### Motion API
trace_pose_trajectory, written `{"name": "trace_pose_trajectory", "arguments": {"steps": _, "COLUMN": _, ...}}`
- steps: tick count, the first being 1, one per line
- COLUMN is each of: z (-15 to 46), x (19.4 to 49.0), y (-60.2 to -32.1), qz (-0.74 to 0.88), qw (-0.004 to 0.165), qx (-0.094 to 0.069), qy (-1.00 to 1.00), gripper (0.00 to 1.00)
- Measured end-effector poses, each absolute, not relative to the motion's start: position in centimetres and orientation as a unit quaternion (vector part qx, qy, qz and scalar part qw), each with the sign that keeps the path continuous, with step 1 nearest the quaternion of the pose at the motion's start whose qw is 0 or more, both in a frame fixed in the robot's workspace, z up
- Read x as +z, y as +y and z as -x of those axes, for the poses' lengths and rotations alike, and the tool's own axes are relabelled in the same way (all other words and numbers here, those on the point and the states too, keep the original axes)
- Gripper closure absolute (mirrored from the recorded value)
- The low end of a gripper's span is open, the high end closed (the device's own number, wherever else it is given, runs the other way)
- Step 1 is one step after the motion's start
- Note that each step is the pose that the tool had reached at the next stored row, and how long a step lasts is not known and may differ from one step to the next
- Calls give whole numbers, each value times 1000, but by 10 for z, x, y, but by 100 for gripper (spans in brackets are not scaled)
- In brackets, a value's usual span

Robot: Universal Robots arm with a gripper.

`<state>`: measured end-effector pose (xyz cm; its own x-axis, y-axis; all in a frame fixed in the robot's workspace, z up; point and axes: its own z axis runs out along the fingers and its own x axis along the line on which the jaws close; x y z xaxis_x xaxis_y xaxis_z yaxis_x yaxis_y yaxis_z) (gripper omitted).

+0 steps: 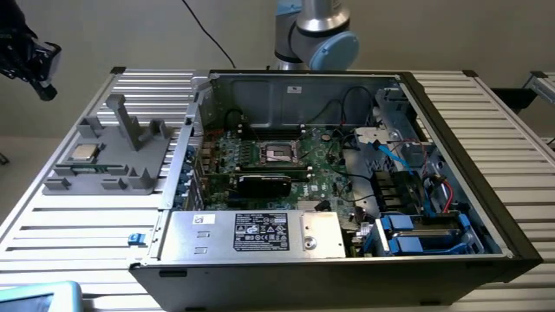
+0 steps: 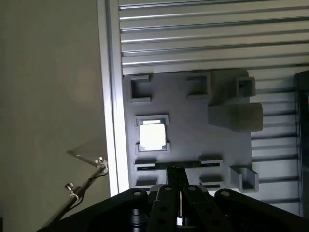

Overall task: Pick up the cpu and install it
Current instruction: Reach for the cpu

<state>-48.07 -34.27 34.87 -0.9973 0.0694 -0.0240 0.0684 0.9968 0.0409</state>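
The cpu [image 1: 84,153] [image 2: 152,137], a small square chip with a pale metal top, lies flat in a recess of the grey plastic tray [image 1: 130,170] [image 2: 193,125] at the exterior view's left. My gripper [image 1: 30,62] [image 2: 177,175] hangs high above the table's far left corner, well clear of the tray. In the wrist view its dark fingers are pressed together with nothing between them, and the cpu lies a short way beyond their tips. The dark square socket [image 1: 279,153] with a metal frame sits on the green motherboard [image 1: 325,166] inside the open computer case.
The case [image 1: 451,162] has tall metal walls, with a silver power supply [image 1: 251,231] at its near side and blue drive caddies [image 1: 416,234] at the right. Upright posts [image 1: 130,123] rise from the tray. The slatted table's edge [image 2: 112,96] runs just beside the tray.
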Motion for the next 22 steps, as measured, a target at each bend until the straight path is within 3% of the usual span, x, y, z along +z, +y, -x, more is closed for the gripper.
{"name": "trace_pose_trajectory", "arguments": {"steps": 8, "z": 494, "x": 344, "y": -322, "qz": -34, "qw": 13, "qx": 20, "qy": 999, "gripper": 89}}
{"name": "trace_pose_trajectory", "arguments": {"steps": 22, "z": 499, "x": 337, "y": -310, "qz": -12, "qw": 12, "qx": 20, "qy": 1000, "gripper": 89}}
